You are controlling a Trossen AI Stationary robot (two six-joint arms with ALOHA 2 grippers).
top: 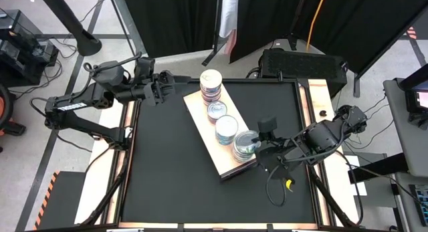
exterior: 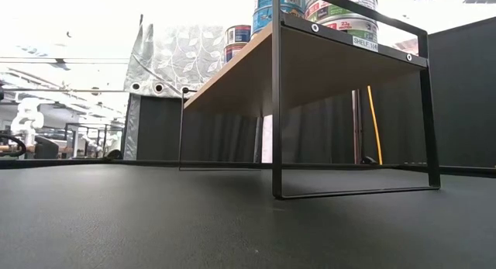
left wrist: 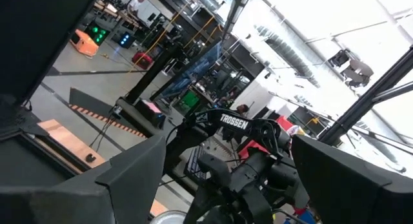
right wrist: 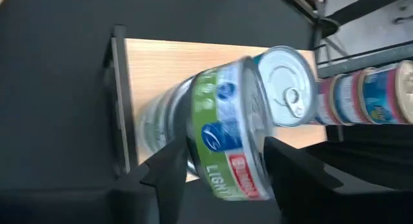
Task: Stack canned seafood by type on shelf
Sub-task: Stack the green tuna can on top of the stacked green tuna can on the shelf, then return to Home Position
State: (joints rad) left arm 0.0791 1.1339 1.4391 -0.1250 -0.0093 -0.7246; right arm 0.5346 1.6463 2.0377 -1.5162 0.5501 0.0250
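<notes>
The right gripper (top: 257, 146) is clamping a green-labelled tin (right wrist: 242, 127) between its jaws atop the near stack, matching type, on the shelf (top: 200, 122). The left gripper (top: 162, 85) is waiting far left; jaw state indeterminable.

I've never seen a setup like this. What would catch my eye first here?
Probably the pale wooden shelf lying diagonally across the black table, with stacks of tins along it. At its near end the right gripper holds a green-labelled tin on a stack, while the left gripper hovers by the far end.
</notes>
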